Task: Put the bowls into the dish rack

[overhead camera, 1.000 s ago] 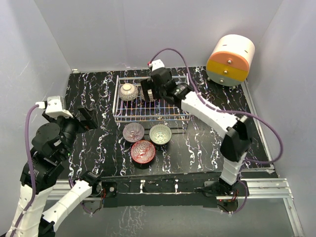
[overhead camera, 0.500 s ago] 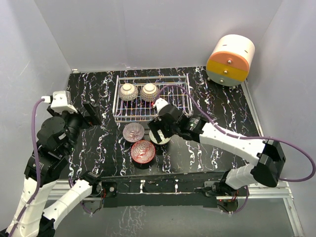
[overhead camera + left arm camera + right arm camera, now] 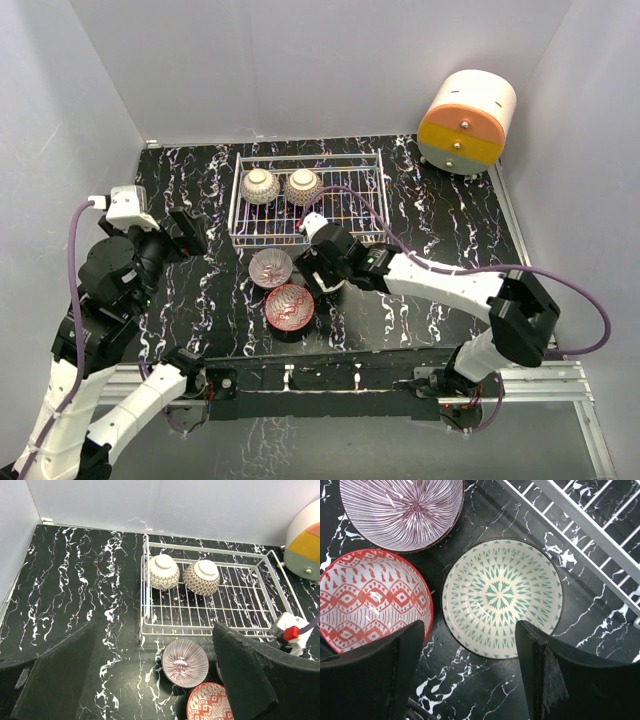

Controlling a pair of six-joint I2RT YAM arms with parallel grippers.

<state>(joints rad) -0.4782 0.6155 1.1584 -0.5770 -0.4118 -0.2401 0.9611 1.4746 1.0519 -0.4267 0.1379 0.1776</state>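
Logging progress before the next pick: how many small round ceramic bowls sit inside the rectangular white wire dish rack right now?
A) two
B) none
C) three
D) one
A: the left brown-and-white bowl and the right brown-and-white bowl sit in the white wire dish rack, while the pinkish bowl, red bowl and pale green bowl stand outside it on the black marbled table.

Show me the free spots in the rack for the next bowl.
Free: the dish rack right of the brown-and-white bowls, and its front row. Crowded: the table before it, where the pinkish bowl, red bowl and green bowl cluster.
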